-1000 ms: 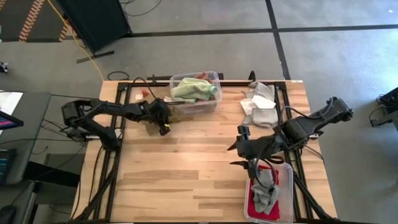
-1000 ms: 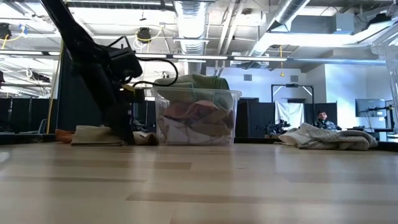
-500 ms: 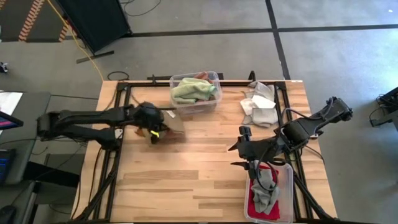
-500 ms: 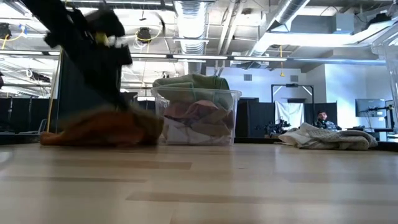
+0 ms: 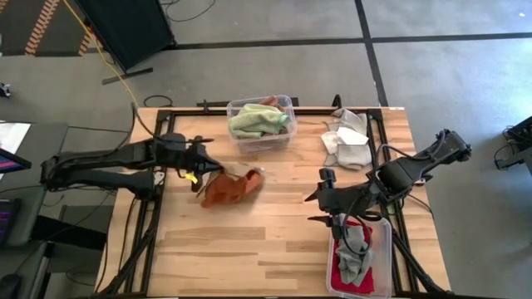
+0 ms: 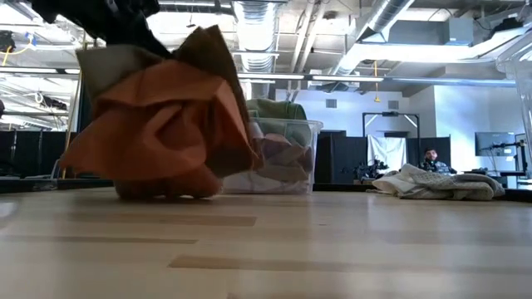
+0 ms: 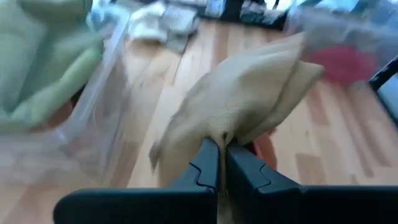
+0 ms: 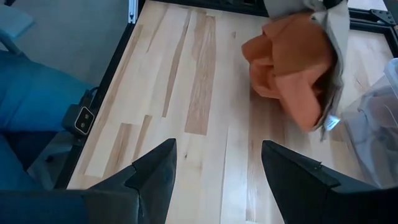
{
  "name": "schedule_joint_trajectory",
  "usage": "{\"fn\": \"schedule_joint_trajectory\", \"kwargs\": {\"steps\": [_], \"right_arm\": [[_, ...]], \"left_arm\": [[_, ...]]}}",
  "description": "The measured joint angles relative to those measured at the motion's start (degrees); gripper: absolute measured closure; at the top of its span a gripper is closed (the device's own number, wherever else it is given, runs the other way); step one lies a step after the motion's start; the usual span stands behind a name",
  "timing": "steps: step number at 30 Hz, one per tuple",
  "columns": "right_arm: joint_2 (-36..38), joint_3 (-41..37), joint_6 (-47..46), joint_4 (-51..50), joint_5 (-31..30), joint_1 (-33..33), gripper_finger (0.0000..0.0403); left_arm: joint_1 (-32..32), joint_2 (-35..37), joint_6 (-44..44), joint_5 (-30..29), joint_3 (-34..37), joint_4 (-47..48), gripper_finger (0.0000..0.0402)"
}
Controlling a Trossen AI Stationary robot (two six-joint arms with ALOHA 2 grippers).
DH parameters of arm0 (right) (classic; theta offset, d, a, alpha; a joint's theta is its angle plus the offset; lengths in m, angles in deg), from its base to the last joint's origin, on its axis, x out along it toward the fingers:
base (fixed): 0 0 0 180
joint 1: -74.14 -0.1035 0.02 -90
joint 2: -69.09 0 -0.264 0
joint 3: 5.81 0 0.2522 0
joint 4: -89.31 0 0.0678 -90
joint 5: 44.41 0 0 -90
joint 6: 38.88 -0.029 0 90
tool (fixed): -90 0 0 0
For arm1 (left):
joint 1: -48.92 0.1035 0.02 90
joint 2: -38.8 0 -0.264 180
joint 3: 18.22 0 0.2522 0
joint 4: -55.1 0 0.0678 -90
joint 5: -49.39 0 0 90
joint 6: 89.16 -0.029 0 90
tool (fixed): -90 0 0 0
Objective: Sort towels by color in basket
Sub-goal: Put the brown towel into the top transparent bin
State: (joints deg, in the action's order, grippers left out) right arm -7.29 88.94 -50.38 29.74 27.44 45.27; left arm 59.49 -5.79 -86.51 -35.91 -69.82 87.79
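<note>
The left gripper (image 5: pixel 202 176) hangs over the left half of the table (image 5: pixel 249 241), its jaws pinched tight on a rust-orange towel (image 5: pixel 226 189) with a tan towel (image 7: pixel 249 93) caught in the same grip. In the left wrist view the two dark fingers (image 7: pixel 208 168) meet with only cloth between them, and the tan towel bulges out beyond the tips. The low view shows the bundle (image 6: pixel 166 124) hanging from above, its lowest folds touching or nearly touching the wood. In the right wrist view the orange towel (image 8: pixel 289 62) shows with the tan edge draped along one side.

The right gripper (image 5: pixel 322 203) hovers near the right edge of the table, just beside the front bin, its jaws spread wide and holding nothing; the two fingers (image 8: pixel 149 174) stand well apart over bare wood.

There are two clear plastic bins. The one at the middle of the far edge (image 5: pixel 285 104) holds a light green towel (image 5: pixel 256 121) on top, with pinkish cloth beneath seen through the wall in the low view. The one at the front right corner (image 5: pixel 384 241) holds a red towel (image 5: pixel 342 270) with a grey towel (image 5: pixel 357 249) lying on it.

A loose pile of pale towels (image 5: pixel 347 139), white and beige, lies near the far right corner; how many are in it cannot be told.
</note>
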Motion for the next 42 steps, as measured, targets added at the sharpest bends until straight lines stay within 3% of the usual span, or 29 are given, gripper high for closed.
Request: {"fn": "schedule_joint_trajectory", "kwargs": {"steps": [6,18,32,42], "right_arm": [[-1.54,0.04,-0.76,0.1,0.0,-0.03,0.014],[-2.68,0.04,-2.0,-0.18,0.01,-0.42,0.014],[-2.68,0.04,-2.18,-0.08,0.01,-0.42,0.014],[-2.68,0.04,-2.15,0.15,0.02,-0.42,0.014]], "left_arm": [[-0.62,-6.29,0.05,-0.17,0.0,1.47,0.039],[-1.67,-19.32,-0.21,-0.55,-0.02,-3.13,0.0342],[-1.67,-19.64,-1.35,-1.02,-0.02,-6.25,0.0241],[-3.42,-21.46,-7.3,-0.87,-0.05,-11.05,0.0235]]}}
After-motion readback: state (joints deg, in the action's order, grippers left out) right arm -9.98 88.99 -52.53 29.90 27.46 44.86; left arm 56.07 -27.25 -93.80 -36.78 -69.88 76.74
